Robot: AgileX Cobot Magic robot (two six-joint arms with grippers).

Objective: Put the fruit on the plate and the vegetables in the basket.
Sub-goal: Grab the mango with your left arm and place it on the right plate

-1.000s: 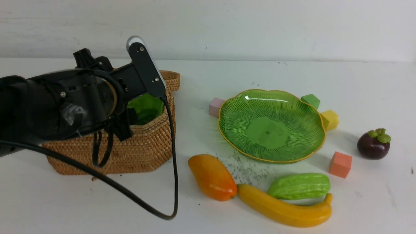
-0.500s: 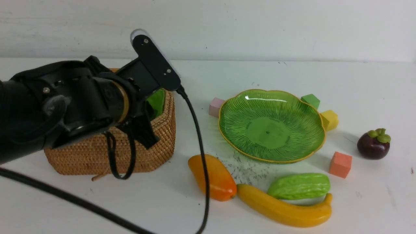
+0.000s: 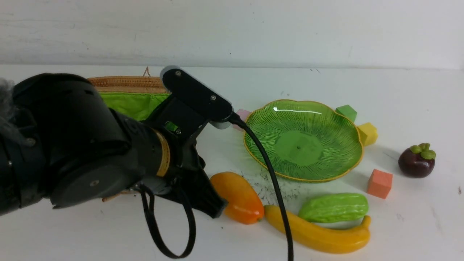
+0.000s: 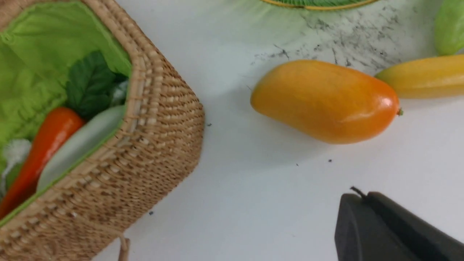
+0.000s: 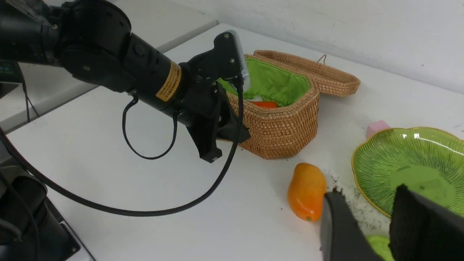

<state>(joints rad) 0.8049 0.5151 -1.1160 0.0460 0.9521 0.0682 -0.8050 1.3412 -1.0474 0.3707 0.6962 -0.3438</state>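
Fruit first: where does it lie? asks the first speaker.

None of it is on the plate (image 3: 326,119), the second answers. The mango (image 3: 237,197) lies on the counter (image 3: 398,90) just off the plate's near-left rim, its tip touching the banana (image 3: 319,232), which curves along in front of the plate. The mangosteen (image 3: 417,161) stands well apart to the plate's right.

And the vegetables?

The carrot (image 4: 47,141) and the radish (image 4: 79,143) lie side by side inside the basket (image 5: 282,134), which sits to the plate's left with its lid thrown back, probably so nothing blocks a drop from above. The gourd (image 3: 333,207) is out on the counter, tucked between the banana's curve and the plate's near rim.

What are the jaws doing?

The left gripper (image 3: 212,206) has its jaws pressed together with nothing between them, out to the plate's near-left and farther from it than the mango is. Closed like that they cannot take the mango, so they would likely have to spread before any grasp. The right gripper (image 5: 366,203) has its jaws part-way apart and empty, held high and well away from the plate and the gourd.

Why does the crowding matter?

Mango, banana and gourd touch or nearly touch, so a careless pick of one could nudge its neighbours.
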